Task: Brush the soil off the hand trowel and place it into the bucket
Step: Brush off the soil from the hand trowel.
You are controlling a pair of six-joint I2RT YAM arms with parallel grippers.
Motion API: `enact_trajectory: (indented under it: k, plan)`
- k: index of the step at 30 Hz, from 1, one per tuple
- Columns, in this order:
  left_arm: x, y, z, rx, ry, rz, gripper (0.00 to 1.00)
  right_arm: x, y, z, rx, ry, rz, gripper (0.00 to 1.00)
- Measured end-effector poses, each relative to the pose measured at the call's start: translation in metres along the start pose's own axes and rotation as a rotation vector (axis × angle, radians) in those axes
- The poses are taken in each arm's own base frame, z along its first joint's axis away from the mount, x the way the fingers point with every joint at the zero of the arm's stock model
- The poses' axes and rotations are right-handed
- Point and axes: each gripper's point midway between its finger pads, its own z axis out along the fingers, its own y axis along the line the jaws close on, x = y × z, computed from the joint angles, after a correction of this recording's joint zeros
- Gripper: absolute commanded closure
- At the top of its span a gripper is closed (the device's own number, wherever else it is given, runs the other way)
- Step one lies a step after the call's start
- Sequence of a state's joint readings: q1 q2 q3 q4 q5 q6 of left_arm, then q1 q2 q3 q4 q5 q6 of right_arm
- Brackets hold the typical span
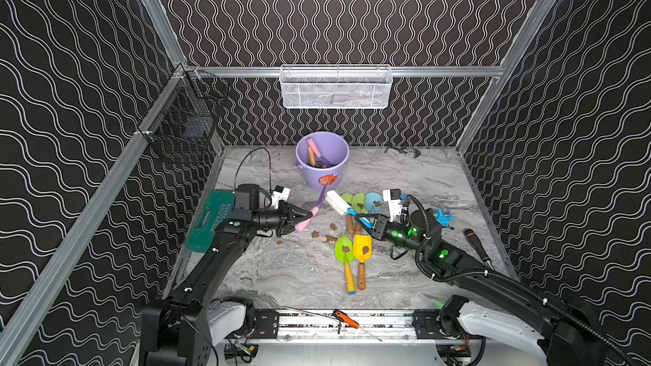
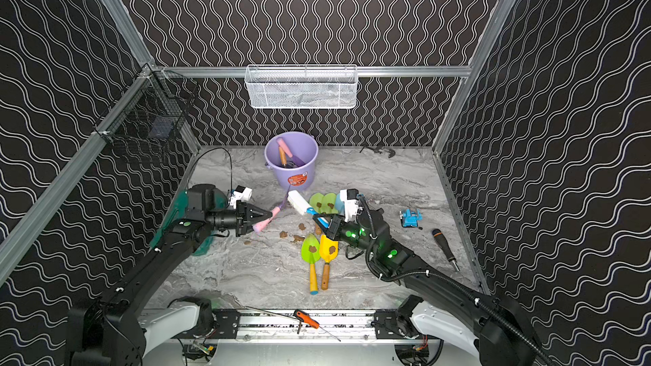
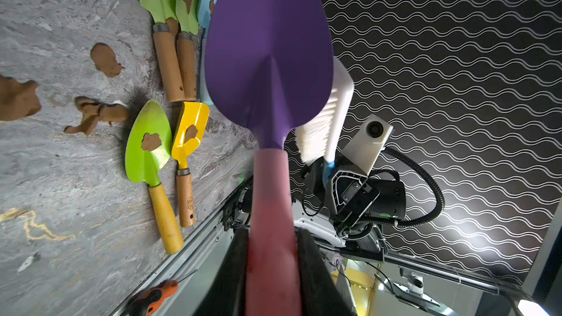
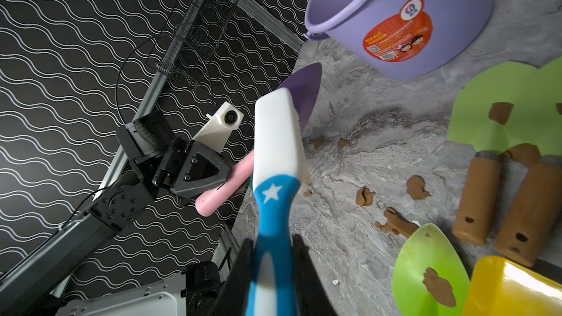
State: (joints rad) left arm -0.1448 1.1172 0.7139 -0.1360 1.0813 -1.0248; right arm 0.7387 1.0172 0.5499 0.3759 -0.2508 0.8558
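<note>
Both arms reach forward and low, angling inward so the hands nearly meet, wrists rolled sideways. The left hand (image 1: 306, 218) is clamped on the trowel (image 3: 267, 56) by its pink handle. The right hand (image 1: 363, 221) is clamped on the brush (image 4: 278, 135) by its blue handle.

green case (image 1: 211, 220), left of centre in a top view: "EXPLOIT" in pale letters, running sideways | orange sticker (image 4: 398, 30) on the bucket (image 4: 462, 19): "BUCKET" in yellow, QR code, barcode, smaller print too fine to read | brush (image 4: 275, 135), blue handle: white star sign
</note>
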Motion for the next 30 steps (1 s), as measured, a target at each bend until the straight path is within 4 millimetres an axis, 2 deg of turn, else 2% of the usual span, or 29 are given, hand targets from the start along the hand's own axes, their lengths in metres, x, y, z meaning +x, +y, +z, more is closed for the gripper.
enact_trajectory:
  k: [12, 17, 20, 22, 25, 30]
  plan:
    - [-0.004, -0.008, -0.001, 0.049, -0.026, -0.021, 1.00, -0.002, -0.003, 0.021, -0.010, 0.009, -0.002, 1.00]
    - [-0.007, -0.010, -0.002, 0.048, -0.027, -0.029, 1.00, 0.010, -0.024, 0.030, 0.021, 0.031, 0.012, 1.00]
    - [-0.008, -0.016, -0.003, 0.056, -0.017, -0.010, 1.00, 0.024, -0.040, 0.029, 0.056, 0.064, 0.042, 1.00]
    - [-0.011, -0.018, -0.004, 0.052, -0.016, 0.000, 1.00, 0.026, -0.042, 0.027, 0.067, 0.070, 0.046, 1.00]
    - [-0.013, -0.017, -0.004, 0.043, -0.014, 0.019, 1.00, 0.017, -0.043, 0.022, 0.087, 0.057, 0.048, 1.00]
    - [-0.012, -0.012, -0.003, 0.062, -0.026, 0.021, 1.00, -0.024, -0.028, 0.014, 0.089, -0.022, 0.013, 1.00]
